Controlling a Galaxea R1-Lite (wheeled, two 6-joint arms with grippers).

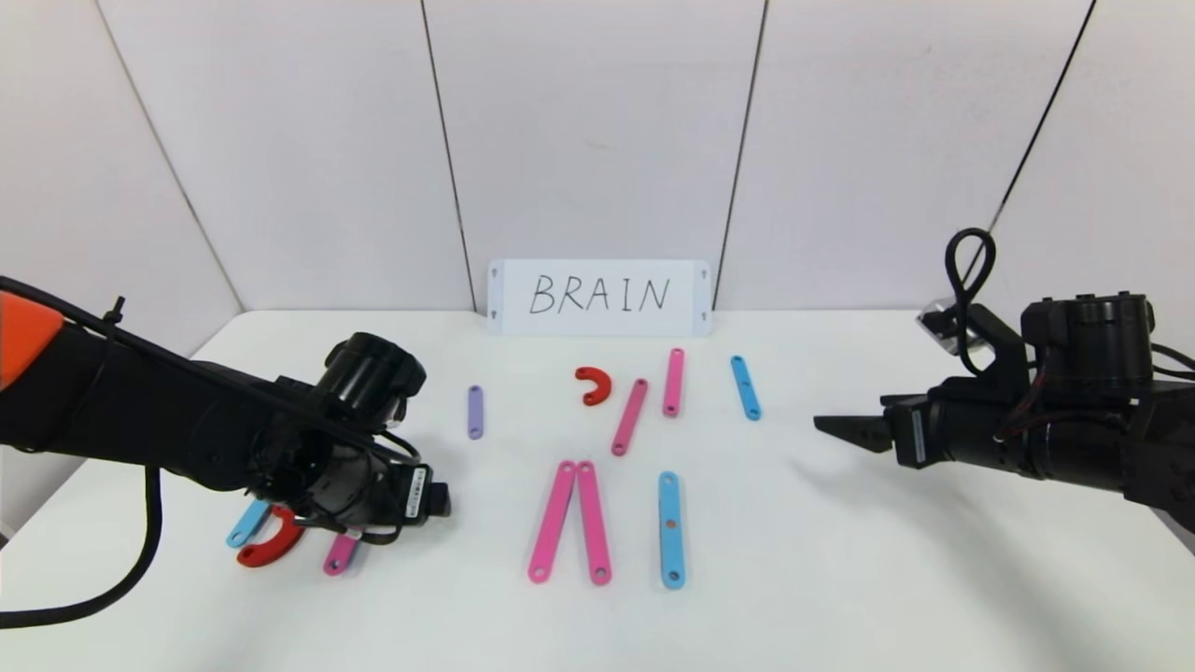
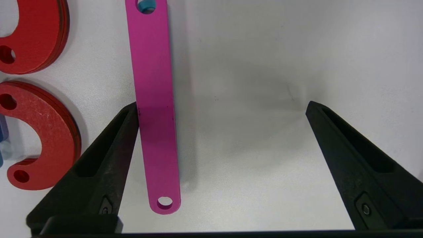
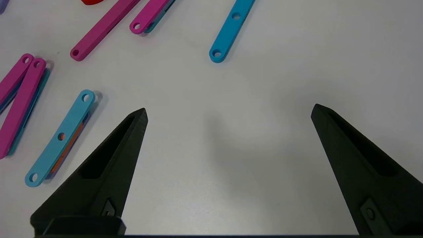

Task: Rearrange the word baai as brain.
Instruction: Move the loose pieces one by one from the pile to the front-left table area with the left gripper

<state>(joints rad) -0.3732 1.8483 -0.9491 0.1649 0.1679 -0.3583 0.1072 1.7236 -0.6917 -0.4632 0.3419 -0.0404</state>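
The left gripper [image 2: 221, 109], jaws wide, hovers low over a pink strip [image 2: 154, 109] and red curves [image 2: 49, 132], largely hiding them in the head view. The remaining letters lie mid-table; the right gripper [image 3: 228, 112] waits, wide open, beside them.

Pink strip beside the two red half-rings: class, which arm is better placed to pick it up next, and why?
Left. The left gripper hangs open right over that pink strip, one jaw against its edge. The right gripper is open over bare table, far across.
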